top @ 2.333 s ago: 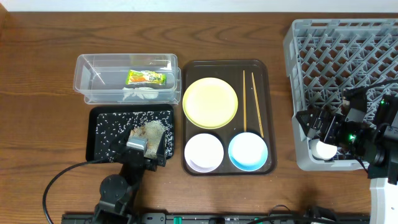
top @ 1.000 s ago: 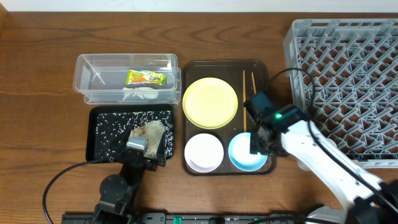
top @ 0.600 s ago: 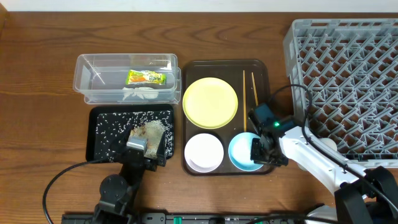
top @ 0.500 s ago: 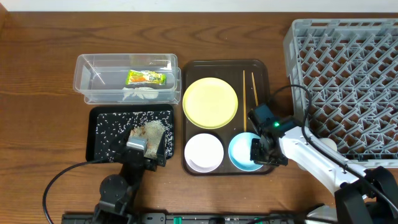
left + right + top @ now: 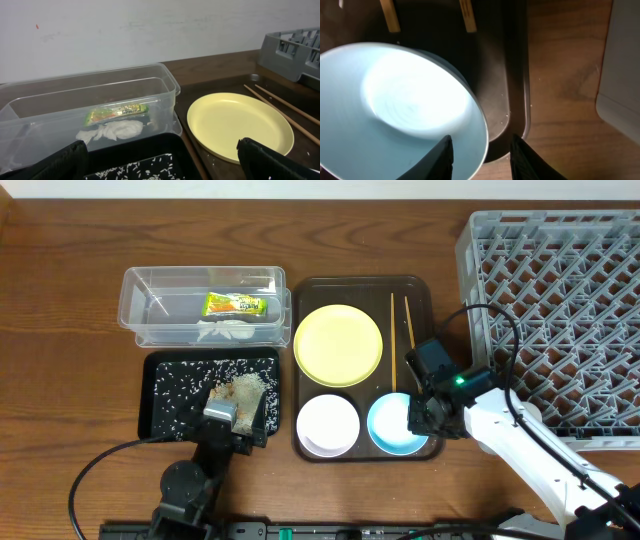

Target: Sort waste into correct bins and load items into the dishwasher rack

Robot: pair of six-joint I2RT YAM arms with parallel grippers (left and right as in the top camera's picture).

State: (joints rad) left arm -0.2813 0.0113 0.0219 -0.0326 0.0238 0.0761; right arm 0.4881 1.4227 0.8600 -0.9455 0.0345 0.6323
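The light-blue bowl (image 5: 392, 426) (image 5: 410, 100) sits in the front right of the brown serving tray (image 5: 360, 284). My right gripper (image 5: 424, 417) (image 5: 482, 157) straddles its right rim, open: one finger is inside and the other outside, clear of the rim. The white bowl (image 5: 328, 425), yellow-green plate (image 5: 338, 345) (image 5: 235, 122) and chopsticks (image 5: 393, 340) lie in the same tray. My left gripper (image 5: 236, 416) (image 5: 167, 167) hangs open over the black tray (image 5: 165, 390) of rice scraps (image 5: 245, 388). Wrapper (image 5: 235, 305) (image 5: 116, 113) and tissue (image 5: 225, 330) lie in the clear tub (image 5: 140, 290).
The grey dishwasher rack (image 5: 560, 280) fills the right side, close behind my right arm. A strip of bare wood (image 5: 565, 100) separates the serving tray's right edge from the rack. A cable loops over the table front left (image 5: 85, 480).
My right gripper came from the rack to the blue bowl, then shifted slightly right along its rim. The left arm has not moved.
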